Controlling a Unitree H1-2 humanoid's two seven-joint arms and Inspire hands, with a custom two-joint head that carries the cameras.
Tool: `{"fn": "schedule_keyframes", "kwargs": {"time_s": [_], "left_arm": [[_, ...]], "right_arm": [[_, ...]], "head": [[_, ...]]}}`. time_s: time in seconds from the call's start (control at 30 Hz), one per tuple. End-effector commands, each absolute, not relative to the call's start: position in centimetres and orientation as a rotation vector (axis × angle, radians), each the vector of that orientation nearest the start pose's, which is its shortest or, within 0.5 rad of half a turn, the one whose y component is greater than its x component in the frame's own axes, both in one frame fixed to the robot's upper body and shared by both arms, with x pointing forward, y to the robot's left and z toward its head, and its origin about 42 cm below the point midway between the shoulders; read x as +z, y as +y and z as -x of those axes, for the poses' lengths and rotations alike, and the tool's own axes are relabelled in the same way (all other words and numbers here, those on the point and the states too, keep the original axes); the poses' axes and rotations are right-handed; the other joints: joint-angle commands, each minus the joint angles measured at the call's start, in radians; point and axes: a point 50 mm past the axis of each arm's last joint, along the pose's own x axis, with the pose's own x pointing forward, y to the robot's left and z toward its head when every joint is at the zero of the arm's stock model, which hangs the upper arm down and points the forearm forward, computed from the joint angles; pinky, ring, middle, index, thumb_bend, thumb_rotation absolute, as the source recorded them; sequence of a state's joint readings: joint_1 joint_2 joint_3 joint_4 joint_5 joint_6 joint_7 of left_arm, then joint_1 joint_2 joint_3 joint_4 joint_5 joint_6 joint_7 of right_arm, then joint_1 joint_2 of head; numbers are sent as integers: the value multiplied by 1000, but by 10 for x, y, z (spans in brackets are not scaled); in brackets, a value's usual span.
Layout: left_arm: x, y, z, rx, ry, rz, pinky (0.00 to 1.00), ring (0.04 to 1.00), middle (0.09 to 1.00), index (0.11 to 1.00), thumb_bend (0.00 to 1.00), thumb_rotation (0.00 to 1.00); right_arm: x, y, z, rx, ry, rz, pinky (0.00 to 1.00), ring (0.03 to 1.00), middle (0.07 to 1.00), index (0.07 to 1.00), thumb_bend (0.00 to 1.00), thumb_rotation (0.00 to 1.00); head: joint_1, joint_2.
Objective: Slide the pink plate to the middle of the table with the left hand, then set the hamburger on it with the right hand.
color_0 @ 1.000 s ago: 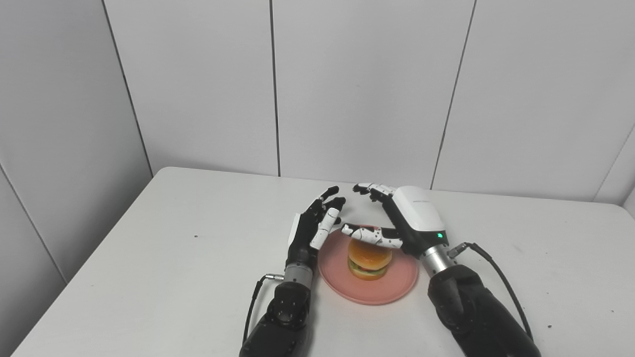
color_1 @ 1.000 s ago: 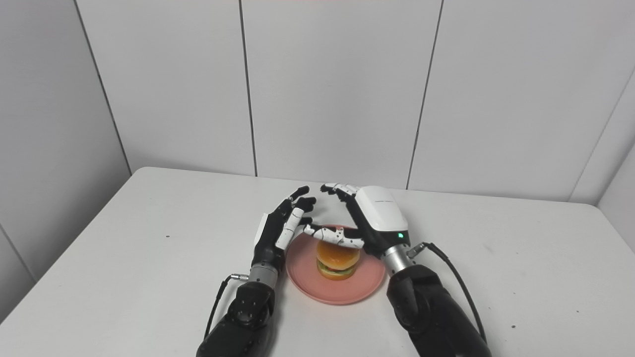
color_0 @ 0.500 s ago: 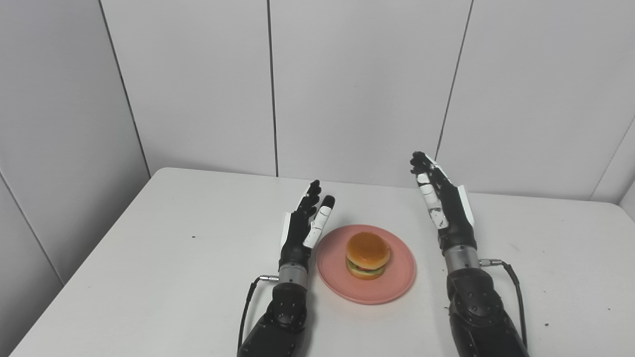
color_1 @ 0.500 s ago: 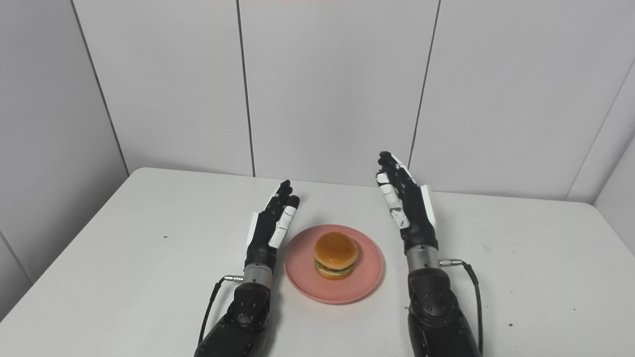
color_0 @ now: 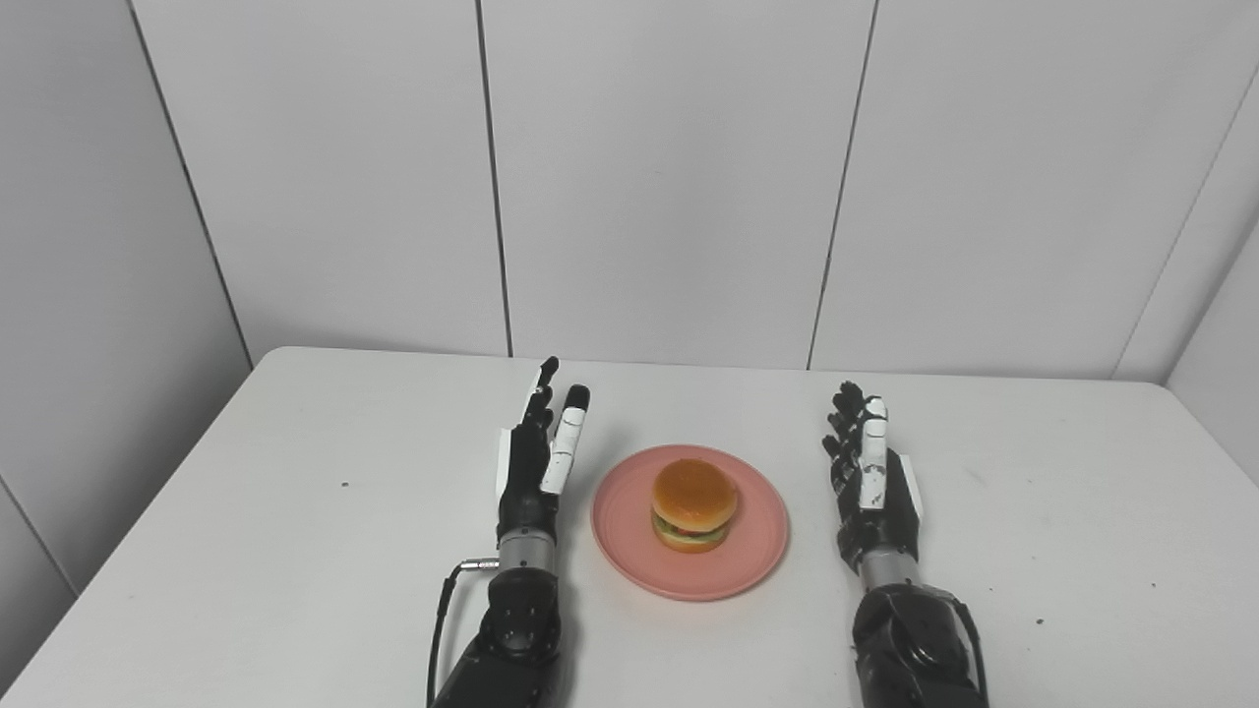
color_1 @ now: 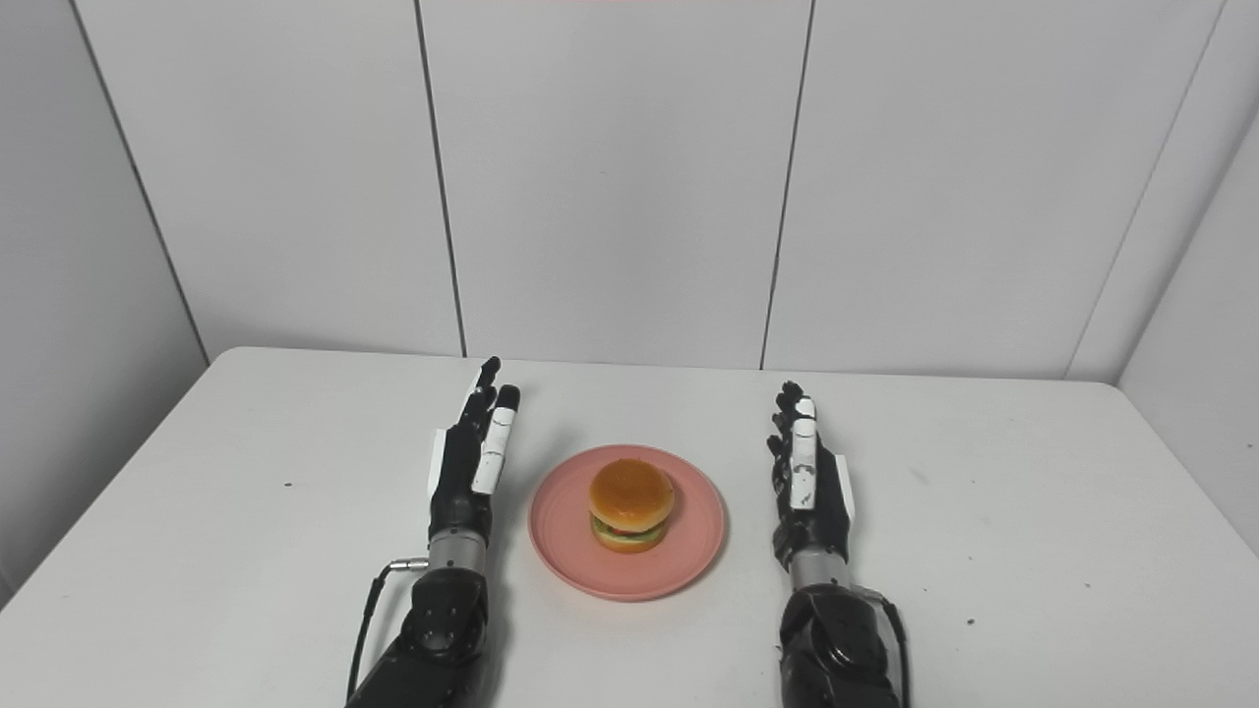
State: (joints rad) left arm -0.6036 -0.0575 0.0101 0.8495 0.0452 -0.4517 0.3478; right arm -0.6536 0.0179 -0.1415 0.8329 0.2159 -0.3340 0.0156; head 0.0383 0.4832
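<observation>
We are looking at the pink plate (color_0: 689,562), which is lying flat near the middle of the white table (color_0: 295,511), and we are taking it as our landmark. The hamburger (color_0: 693,504) is sitting upright on the plate, roughly at its centre, with the plate's rim showing all around it. Our left hand (color_0: 536,462) is hovering just to the left of the plate, held edge-on with the palm turned toward the plate; its fingers (color_0: 569,433) are stretched out straight, pointing away from us toward the wall, and it is holding nothing and not touching the plate. Our right hand (color_0: 870,487) is waiting to the right of the plate, a little farther from the rim than the left one, likewise with fingers (color_0: 871,442) extended and slightly apart, empty and clear of both the plate and the hamburger. A thin black cable (color_0: 448,600) is looping off the left wrist, on the side away from the plate.
</observation>
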Motion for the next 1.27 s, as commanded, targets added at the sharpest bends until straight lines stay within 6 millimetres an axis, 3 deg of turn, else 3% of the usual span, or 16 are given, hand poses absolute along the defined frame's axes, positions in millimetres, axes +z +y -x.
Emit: {"fn": "schedule_keyframes", "kwargs": {"time_s": [0.0, 0.13, 0.33, 0.57, 0.8, 0.93, 1.23], "left_arm": [[81, 160, -430, 186, -116, 11, 966, 968, 998, 894, 833, 919], [80, 162, -432, 168, -105, 16, 912, 955, 987, 911, 851, 928], [81, 161, -434, 163, -99, 39, 960, 989, 981, 925, 864, 928], [78, 156, -433, 176, -84, 58, 936, 991, 986, 940, 890, 903], [80, 154, -437, 175, -45, 60, 950, 990, 982, 937, 875, 876], [83, 156, -441, 170, 10, 34, 953, 996, 1000, 975, 812, 825], [87, 160, -445, 146, 79, 75, 989, 1000, 1000, 1000, 809, 784]], "right_arm": [[131, -173, -472, 9, -163, -221, 1000, 999, 950, 926, 999, 1000], [126, -173, -469, 4, -152, -199, 1000, 995, 944, 917, 985, 1000], [122, -174, -468, 18, -143, -199, 1000, 1000, 952, 920, 976, 1000], [121, -175, -470, 17, -74, -212, 1000, 1000, 966, 930, 925, 1000], [122, -175, -469, -4, -22, -231, 1000, 995, 983, 945, 864, 1000], [122, -175, -471, -10, 11, -228, 1000, 994, 991, 962, 832, 1000], [125, -174, -472, -11, 7, -207, 1000, 985, 987, 958, 791, 1000]], "head": [[1, 2], [-4, 4], [-7, 8], [-7, 12], [-7, 17], [-5, 18], [-6, 17]]}}
